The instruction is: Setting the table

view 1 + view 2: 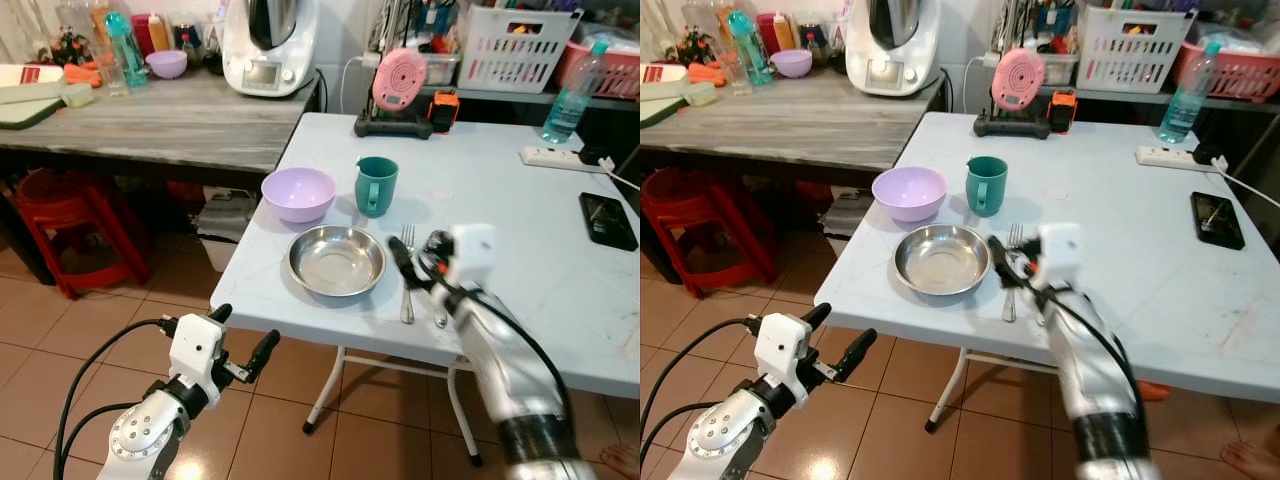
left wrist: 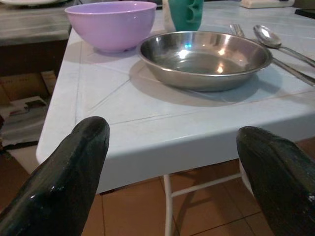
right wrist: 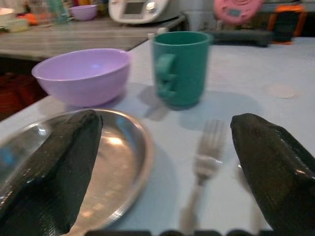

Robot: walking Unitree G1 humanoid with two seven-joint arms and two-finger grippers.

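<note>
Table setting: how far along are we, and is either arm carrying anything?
Looks done: steel plate near the table's front edge, fork and spoon on its right, purple bowl and green mug behind it. In hand: nothing; the right gripper hovers open over the fork, the left gripper hangs open just off the table edge. What is left cannot be told.

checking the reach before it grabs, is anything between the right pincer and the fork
Nothing visible is in the way. The right pincer hovers open just above the table, its fingers straddling the fork. The steel plate lies beside the fork and the green mug stands beyond it.
</note>
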